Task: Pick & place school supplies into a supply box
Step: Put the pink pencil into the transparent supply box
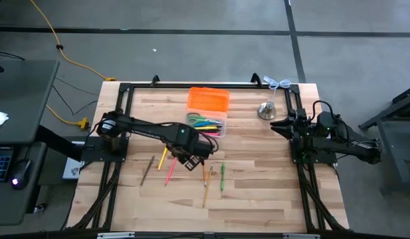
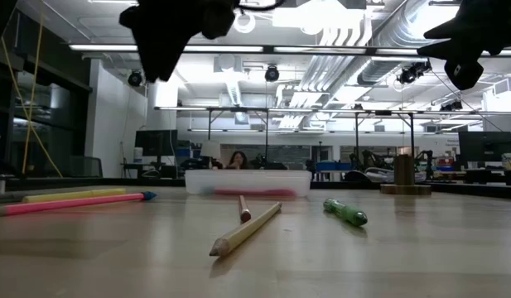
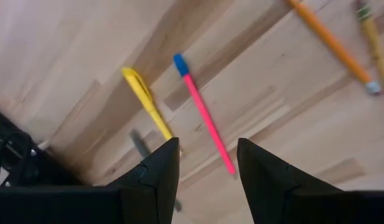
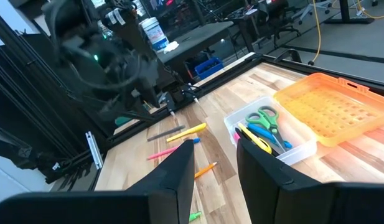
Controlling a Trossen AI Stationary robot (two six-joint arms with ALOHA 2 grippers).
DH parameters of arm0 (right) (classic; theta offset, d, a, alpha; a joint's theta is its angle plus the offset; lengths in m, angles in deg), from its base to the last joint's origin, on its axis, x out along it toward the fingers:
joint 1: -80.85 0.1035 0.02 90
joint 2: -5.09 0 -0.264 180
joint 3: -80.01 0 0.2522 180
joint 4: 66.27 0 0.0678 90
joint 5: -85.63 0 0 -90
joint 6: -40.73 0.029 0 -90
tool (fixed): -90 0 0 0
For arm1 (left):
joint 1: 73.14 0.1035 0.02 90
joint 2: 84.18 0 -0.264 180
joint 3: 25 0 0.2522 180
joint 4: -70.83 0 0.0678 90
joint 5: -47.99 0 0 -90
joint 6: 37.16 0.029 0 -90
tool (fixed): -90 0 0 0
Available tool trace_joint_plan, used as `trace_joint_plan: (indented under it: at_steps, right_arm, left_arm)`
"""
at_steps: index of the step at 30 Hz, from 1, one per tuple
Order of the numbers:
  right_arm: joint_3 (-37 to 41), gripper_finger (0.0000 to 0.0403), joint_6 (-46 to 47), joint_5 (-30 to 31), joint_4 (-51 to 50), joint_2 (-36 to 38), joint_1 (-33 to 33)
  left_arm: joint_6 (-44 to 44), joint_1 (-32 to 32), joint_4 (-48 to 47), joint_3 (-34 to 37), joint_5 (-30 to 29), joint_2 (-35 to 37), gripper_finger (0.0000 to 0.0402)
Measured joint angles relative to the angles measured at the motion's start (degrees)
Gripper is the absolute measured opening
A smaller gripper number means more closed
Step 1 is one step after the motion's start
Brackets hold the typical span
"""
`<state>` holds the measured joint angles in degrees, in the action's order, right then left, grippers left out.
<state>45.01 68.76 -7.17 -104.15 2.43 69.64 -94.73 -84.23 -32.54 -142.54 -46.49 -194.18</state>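
The clear supply box (image 1: 222, 123) sits at the table's far middle, its orange lid (image 1: 208, 99) folded open behind it. Inside lie green-handled scissors (image 4: 262, 117) and a few pens. On the wood near the box rest a yellow pen (image 3: 146, 102), a pink pen (image 3: 206, 122), a dark pencil (image 1: 147, 170), an orange pencil (image 1: 206, 174), a wooden pencil (image 2: 243, 231) and a green marker (image 2: 346, 213). My left gripper (image 3: 208, 157) hovers open above the pink and yellow pens, well off the table. My right gripper (image 4: 214, 157) waits open at the right side.
A silvery bell-like object (image 1: 266, 110) stands right of the box, close to my right gripper (image 1: 282, 126). Black frame rails run along the table's left, right and far edges. Bare wood lies toward the near edge (image 1: 211, 216). A person shows far behind the table (image 2: 237, 159).
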Motion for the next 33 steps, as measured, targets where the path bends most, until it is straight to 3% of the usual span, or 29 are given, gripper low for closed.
trace_joint_plan:
  at_steps: [33]
  right_arm:
    - [0.0,0.0098,0.0,0.89,0.0,-0.02,-0.02]
  left_arm:
    - [-7.94,-4.39,24.5,22.35,2.65,0.02,0.0188]
